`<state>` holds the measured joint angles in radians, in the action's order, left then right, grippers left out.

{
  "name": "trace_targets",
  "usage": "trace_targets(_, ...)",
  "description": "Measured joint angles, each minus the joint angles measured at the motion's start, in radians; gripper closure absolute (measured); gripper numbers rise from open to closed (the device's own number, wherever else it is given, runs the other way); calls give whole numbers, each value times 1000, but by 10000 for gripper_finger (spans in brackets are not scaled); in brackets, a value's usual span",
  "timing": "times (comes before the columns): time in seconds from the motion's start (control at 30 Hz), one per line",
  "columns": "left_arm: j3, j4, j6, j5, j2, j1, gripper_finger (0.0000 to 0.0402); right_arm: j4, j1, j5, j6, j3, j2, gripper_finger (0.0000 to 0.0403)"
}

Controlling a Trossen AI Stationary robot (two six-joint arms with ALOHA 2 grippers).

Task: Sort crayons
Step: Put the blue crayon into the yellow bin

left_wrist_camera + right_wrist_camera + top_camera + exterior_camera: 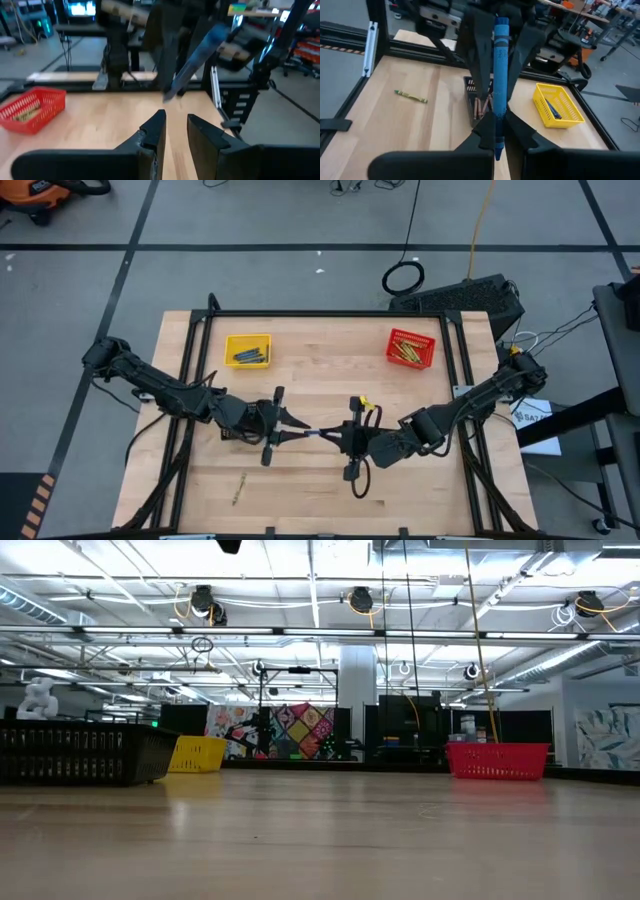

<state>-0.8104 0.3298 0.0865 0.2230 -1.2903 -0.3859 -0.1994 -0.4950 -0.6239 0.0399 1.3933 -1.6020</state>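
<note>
currently, item: blue crayon (500,75) pinched in my right gripper (496,131), left gripper (176,131) jaws spread facing it mid-table; handover step, next i'd close left.

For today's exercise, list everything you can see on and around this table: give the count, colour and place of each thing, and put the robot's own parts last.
Yellow basket: one, far left of table, blue crayons inside.
Red basket: one, far right, yellowish crayons inside.
Black basket: one, under the left arm, brown crayons inside.
Blue crayon: one, held above mid-table.
Loose crayon: one, yellow-green, near left of table.
Table: one, light wood.
Right gripper: shut on the blue crayon.
Left gripper: open, facing it.
</note>
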Motion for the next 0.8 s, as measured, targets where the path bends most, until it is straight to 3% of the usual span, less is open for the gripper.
trace_targets(0.27, 0, 112, -50, 0, 0, 2, 320, 11, 33, 27, 0, 0, 0, 401)
trace_targets(0.8, 0, 117, -48, -24, 0, 38, 320, 39, 69, 54, 0, 0, 0, 401)
